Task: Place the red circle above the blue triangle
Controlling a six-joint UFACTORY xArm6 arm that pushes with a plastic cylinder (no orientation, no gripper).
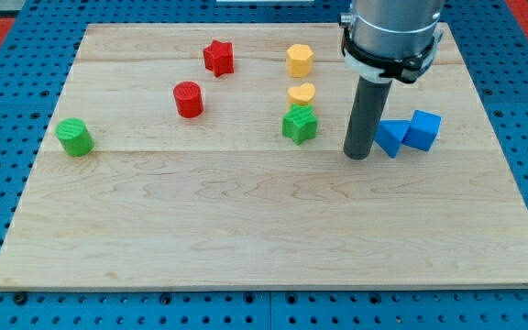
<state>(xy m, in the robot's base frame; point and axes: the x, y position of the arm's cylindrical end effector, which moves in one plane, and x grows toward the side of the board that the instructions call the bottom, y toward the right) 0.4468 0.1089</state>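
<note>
The red circle (188,99) sits on the wooden board at the upper left of centre. The blue triangle (390,137) lies at the view's right, touching a blue cube (423,129) on its right side. My tip (358,155) is down on the board just left of the blue triangle, close to it or touching it. The red circle is far to the tip's left.
A red star (218,57) lies above the red circle. A yellow hexagon (300,60), a yellow heart (302,93) and a green star (299,125) stand in a column left of the rod. A green circle (75,137) is at the far left.
</note>
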